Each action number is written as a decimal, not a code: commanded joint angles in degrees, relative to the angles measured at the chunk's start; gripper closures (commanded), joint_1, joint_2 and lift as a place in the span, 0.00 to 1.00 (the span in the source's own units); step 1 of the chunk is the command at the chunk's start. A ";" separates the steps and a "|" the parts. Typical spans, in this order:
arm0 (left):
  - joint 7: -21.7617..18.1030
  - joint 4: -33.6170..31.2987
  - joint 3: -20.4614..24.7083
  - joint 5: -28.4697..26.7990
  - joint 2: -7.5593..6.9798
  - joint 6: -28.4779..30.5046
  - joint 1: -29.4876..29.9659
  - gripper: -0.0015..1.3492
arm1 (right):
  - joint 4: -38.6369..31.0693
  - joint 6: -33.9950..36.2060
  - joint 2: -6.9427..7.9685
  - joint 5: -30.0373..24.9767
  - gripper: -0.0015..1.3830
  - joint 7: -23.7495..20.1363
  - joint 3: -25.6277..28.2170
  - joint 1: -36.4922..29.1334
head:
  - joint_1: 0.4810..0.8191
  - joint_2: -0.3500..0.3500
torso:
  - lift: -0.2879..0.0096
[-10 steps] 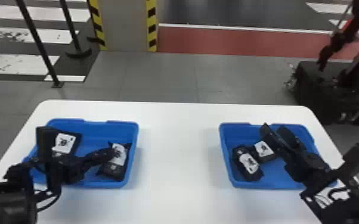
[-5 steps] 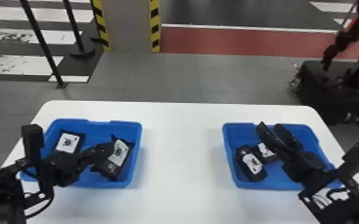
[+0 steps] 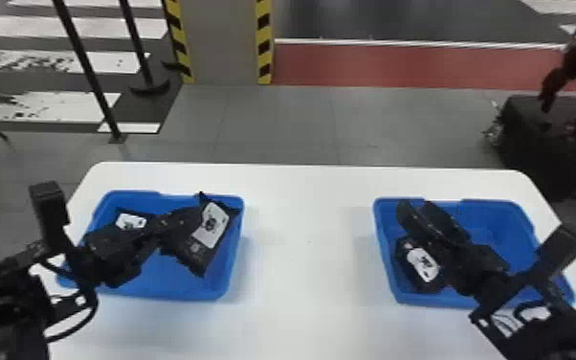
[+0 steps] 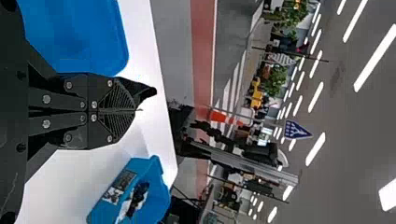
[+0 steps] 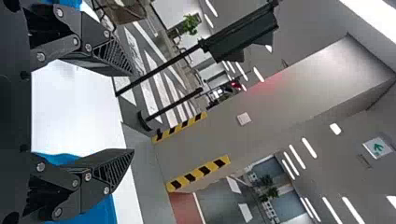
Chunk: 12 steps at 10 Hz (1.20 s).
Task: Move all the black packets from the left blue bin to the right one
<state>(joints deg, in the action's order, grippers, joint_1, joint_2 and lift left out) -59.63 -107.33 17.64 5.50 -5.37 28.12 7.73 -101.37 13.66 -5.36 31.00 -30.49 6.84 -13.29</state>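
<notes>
Since the earlier frame, we record the left gripper [image 3: 184, 218] lifting a black packet [image 3: 195, 251], now tilted over the left blue bin [image 3: 174, 289], with its fingers clenched on it. We see a second labelled packet [image 3: 130, 221] lying in that bin beside the gripper. We note the right gripper [image 3: 416, 208] poised over the right blue bin [image 3: 428, 299], fingers spread and holding nothing, near a labelled black packet inside [image 3: 411, 275].
</notes>
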 commanded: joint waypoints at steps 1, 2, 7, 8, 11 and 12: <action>-0.22 -0.03 -1.11 3.11 -0.08 -0.70 -0.14 0.89 | 1.88 2.79 0.00 0.11 0.35 -1.86 -0.95 1.48 | 0.63 0.54 | 0.60; -0.31 -0.03 -2.17 5.84 -0.08 -1.26 -0.42 0.89 | 3.56 6.30 0.00 0.20 0.35 -4.14 -1.57 3.02 | 0.63 0.55 | 0.60; -1.45 11.50 -10.87 15.86 -0.08 -6.18 -7.17 0.89 | 10.46 13.33 0.79 1.78 0.36 -10.47 -3.06 9.07 | 0.63 0.52 | 0.60; -1.63 15.72 -13.06 19.20 0.10 -7.73 -8.57 0.89 | 10.88 15.16 0.88 1.87 0.36 -11.97 -3.68 10.05 | 0.63 0.51 | 0.60; -1.63 21.34 -15.17 21.39 0.62 -10.12 -11.25 0.89 | 12.14 21.63 0.97 4.15 0.36 -17.94 -5.61 12.87 | 0.63 0.51 | 0.60; -1.63 22.89 -15.44 22.62 0.80 -10.96 -11.95 0.89 | 15.38 22.48 0.97 3.36 0.36 -21.46 -5.70 14.98 | 0.63 0.53 | 0.60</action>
<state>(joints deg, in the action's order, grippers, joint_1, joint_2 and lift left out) -61.26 -85.46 2.42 27.33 -4.66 17.61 -3.82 -87.63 35.43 -4.40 34.72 -51.86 1.23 0.52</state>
